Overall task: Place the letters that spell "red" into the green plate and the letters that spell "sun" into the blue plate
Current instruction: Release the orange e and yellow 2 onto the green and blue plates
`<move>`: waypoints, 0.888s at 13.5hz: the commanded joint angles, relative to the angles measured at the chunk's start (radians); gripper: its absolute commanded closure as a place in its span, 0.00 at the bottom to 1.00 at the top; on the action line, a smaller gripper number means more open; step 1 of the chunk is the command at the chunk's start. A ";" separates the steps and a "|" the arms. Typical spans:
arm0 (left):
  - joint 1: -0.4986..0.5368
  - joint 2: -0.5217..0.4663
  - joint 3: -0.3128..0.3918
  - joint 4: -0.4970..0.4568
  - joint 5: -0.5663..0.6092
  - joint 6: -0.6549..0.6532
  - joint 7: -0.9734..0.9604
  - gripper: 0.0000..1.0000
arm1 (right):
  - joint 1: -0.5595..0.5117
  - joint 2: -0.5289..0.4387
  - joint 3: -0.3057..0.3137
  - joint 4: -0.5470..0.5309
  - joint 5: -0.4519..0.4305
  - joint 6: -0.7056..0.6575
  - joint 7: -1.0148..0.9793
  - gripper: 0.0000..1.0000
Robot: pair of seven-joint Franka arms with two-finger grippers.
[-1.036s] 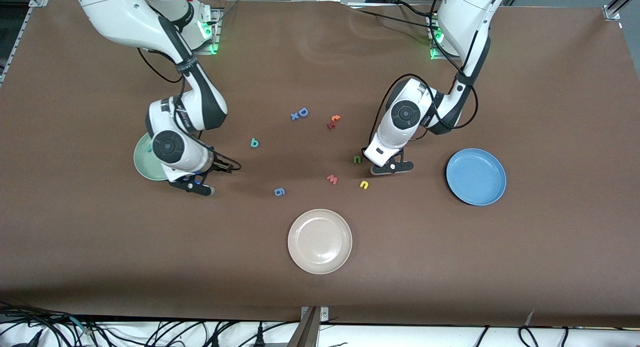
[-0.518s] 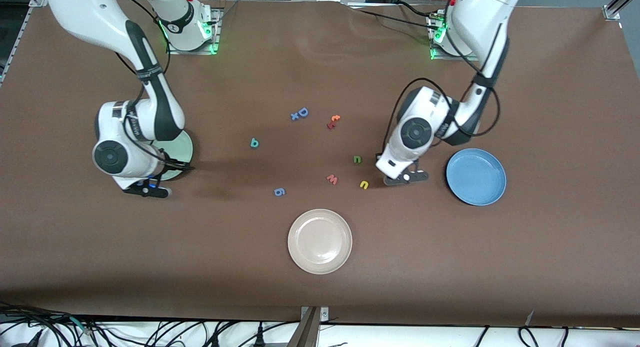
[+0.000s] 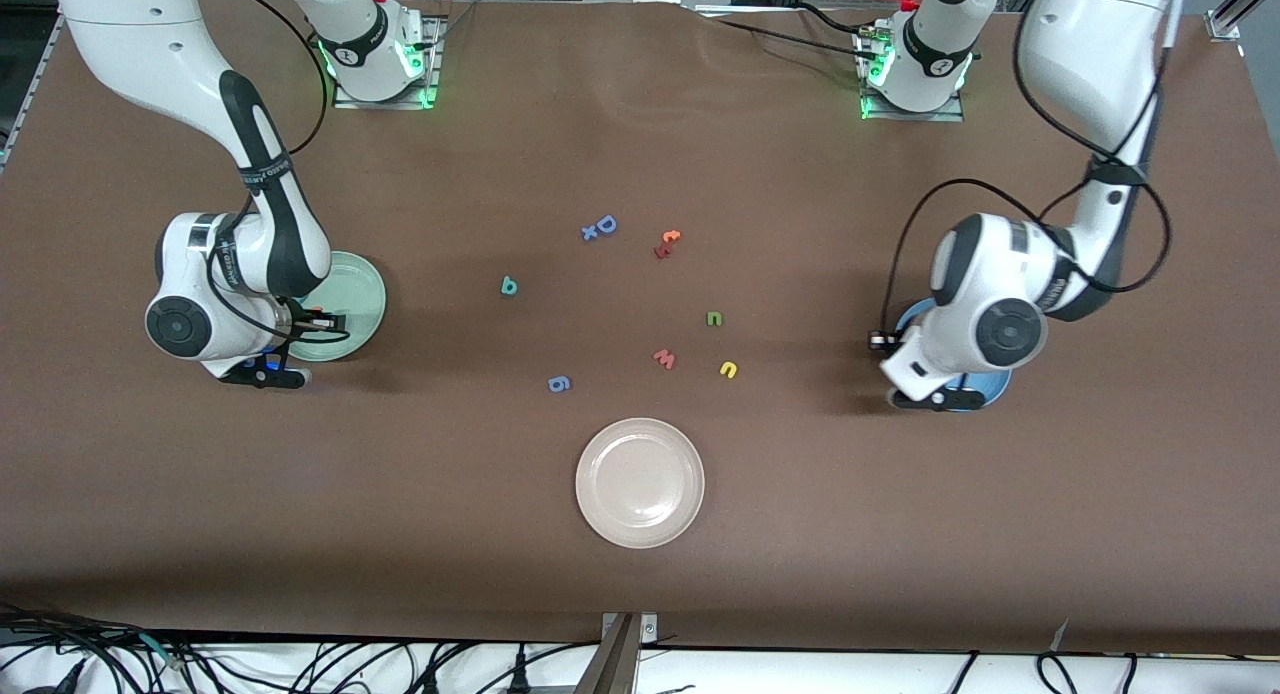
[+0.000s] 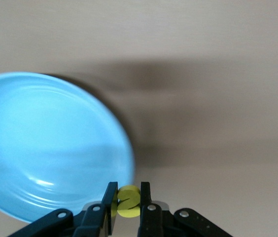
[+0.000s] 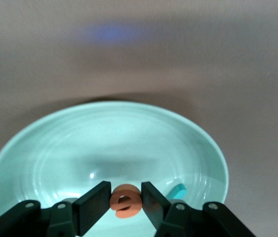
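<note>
We are working from the right arm's end of the table across to the left arm's end. Our right claw point(image 3: 262, 376) is hanging over the rim of the green plate point(image 3: 362, 292), on the side nearer the front camera, and it is pinching the orange "e" point(image 5: 125, 200) between its fingers. The right wrist view is showing the plate's bowl spreading just ahead of the claw, with a teal letter point(image 5: 179, 191) already lying in it near the rim; we cannot read which letter that is.

In the middle of the table the loose letters are waiting: a teal letter point(image 3: 509, 286), the blue "g" point(image 3: 559, 383), the blue "D" point(image 3: 603, 225), an orange-and-red pair point(image 3: 667, 242), the pinkish "w" point(image 3: 664, 358), the dark green "n" point(image 3: 714, 318) and the yellow "u" point(image 3: 728, 369). The beige plate point(image 3: 640, 483) is sitting nearer the front camera than all of them.

Our left claw point(image 3: 937, 398) is hanging over the edge of the blue plate point(image 3: 995, 382), clamped on a yellow letter point(image 4: 127, 201), probably the "s". In the left wrist view the plate point(image 4: 50, 148) is lying to one side of the letter, not under it, so we judge this claw needs to be shifting farther over the bowl before letting go. The right claw's drop looks closer to ready.
</note>
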 commanded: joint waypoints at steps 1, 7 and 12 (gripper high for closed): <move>0.066 -0.007 -0.014 -0.008 0.027 -0.020 0.094 0.79 | -0.007 -0.010 0.006 -0.018 0.047 -0.005 -0.026 0.81; 0.080 0.000 -0.014 -0.006 0.073 -0.023 0.092 0.00 | -0.006 -0.024 0.009 -0.014 0.049 -0.016 -0.023 0.08; 0.071 -0.009 -0.018 -0.002 0.065 -0.045 0.079 0.00 | 0.003 -0.088 0.089 0.098 0.102 -0.229 0.121 0.05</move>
